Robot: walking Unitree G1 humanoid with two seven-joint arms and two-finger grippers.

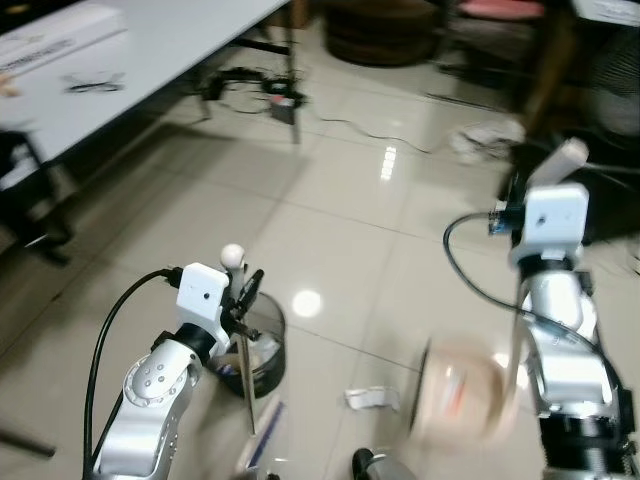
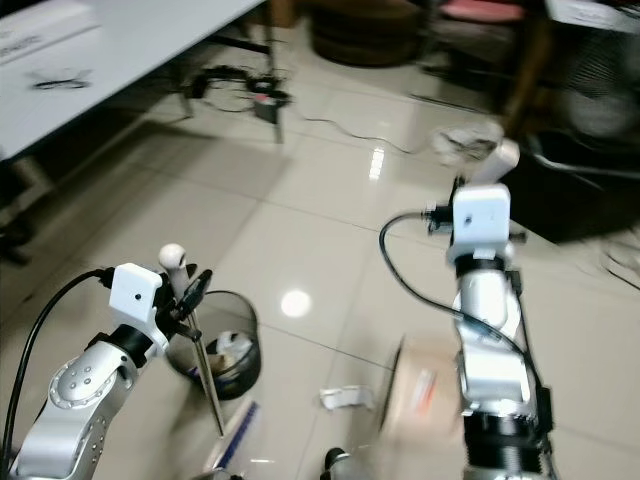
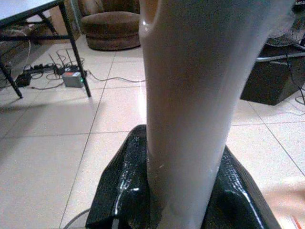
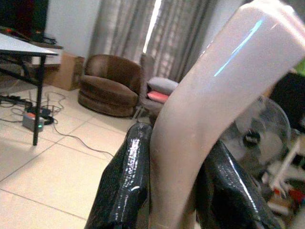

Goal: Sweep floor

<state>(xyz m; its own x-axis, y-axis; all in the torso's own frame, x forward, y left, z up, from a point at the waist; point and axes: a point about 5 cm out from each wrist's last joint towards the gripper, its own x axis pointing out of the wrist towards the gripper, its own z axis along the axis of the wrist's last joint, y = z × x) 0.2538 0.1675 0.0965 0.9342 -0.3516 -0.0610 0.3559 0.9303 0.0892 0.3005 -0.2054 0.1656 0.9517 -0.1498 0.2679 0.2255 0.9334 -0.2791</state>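
Gripping pale handles, left tool (image 3: 183,191) and right tool (image 4: 174,191); scrap (image 1: 372,398) beside bin (image 1: 262,350).

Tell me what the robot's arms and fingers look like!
Both arms are shiny silver metal with round joints. Each wrist carries a white boxy camera block, and a black cable loops from it. The left gripper and right gripper have long black fingers with a glossy, bumpy surface.
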